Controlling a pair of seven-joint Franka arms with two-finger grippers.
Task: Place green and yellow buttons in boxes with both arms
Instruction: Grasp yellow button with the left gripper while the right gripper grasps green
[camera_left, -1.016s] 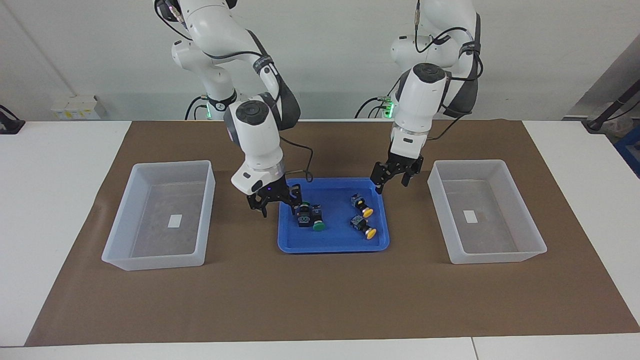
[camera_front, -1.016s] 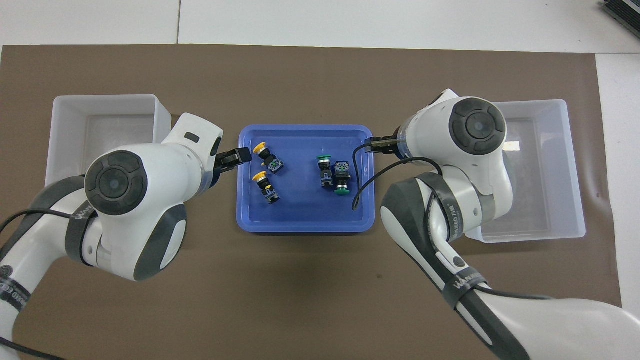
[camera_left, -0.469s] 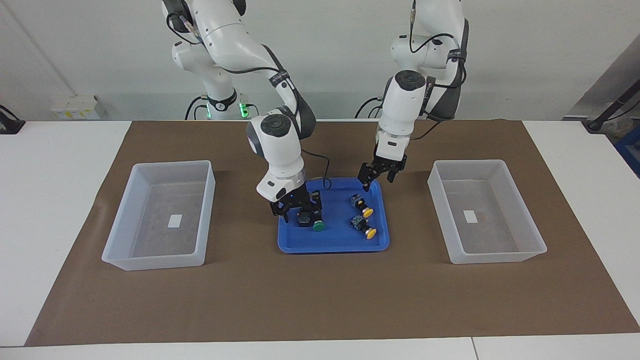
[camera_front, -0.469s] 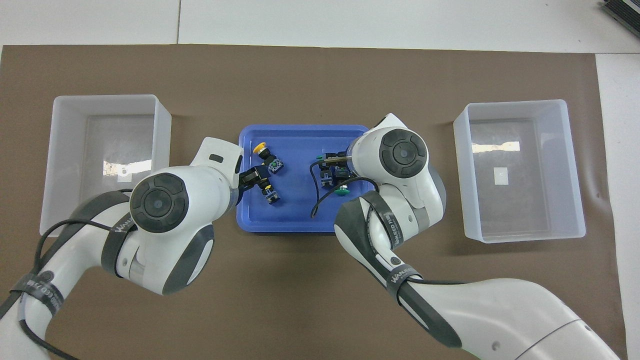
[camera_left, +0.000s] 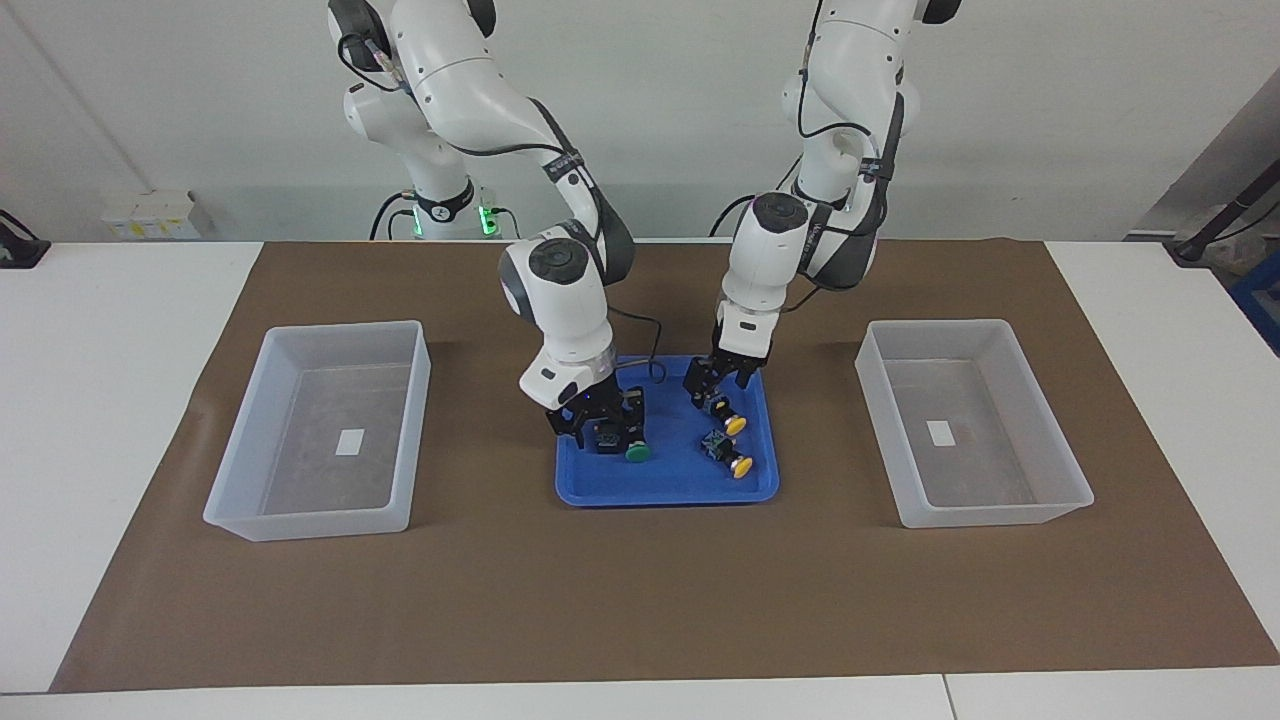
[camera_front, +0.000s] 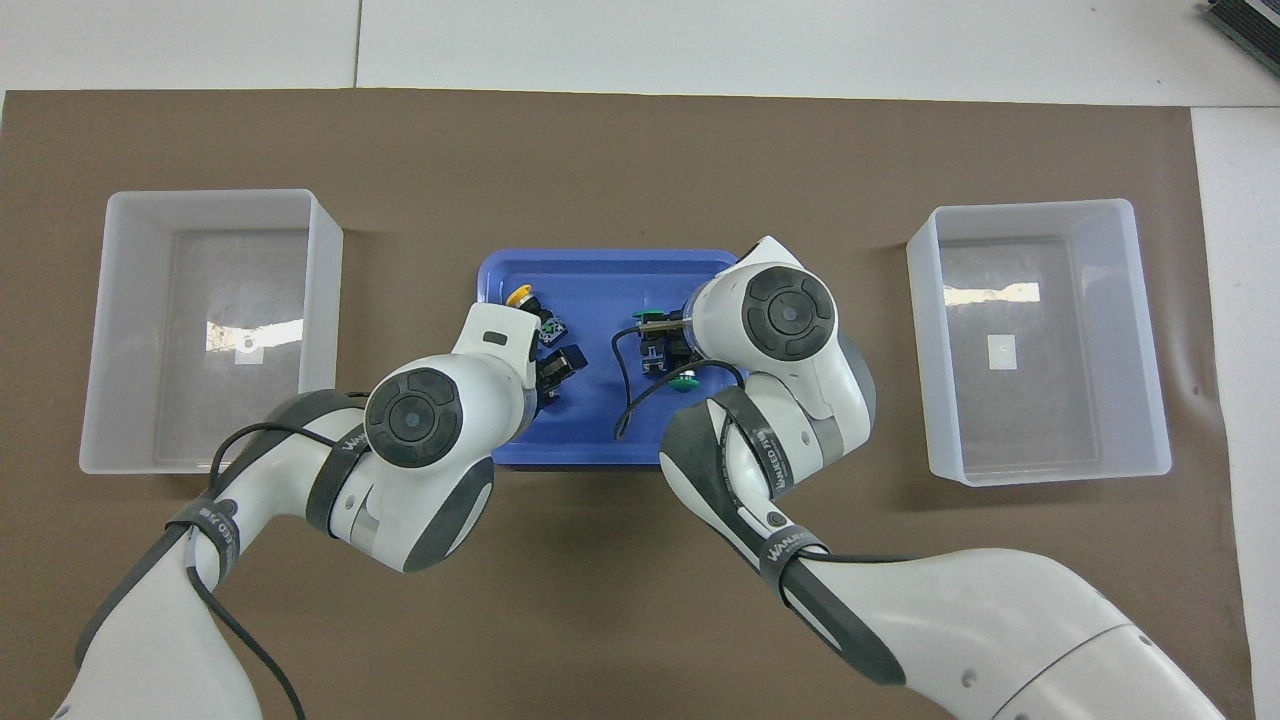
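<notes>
Surface: brown mat (camera_left: 640, 600) on white table (camera_left: 100, 330), pale wall at the robots' end.
Tray: blue tray (camera_left: 665, 490) sat mid-mat between two clear boxes.
Boxes: box at my right arm's end (camera_left: 318, 515) and box at my left arm's end (camera_left: 985, 515) both held no buttons.
Green buttons: both in the tray; one showed its green cap (camera_left: 636, 453), the second (camera_front: 648, 335) lay just beside it, mostly under my right gripper.
Yellow buttons: both in the tray; one (camera_left: 728, 424) under my left gripper, the other (camera_left: 738, 464) farther from the robots, untouched.
Right gripper: my right gripper (camera_left: 598, 425) was down at the green pair, jaws either side of a black body; could not tell if the grip was made.
Left gripper: my left gripper (camera_left: 716, 392) was low over the nearer yellow button, jaws wide, holding nothing.
Done: nothing boxed.
Left: all four buttons; grasp, lift, carry and drop for each, I judged.
</notes>
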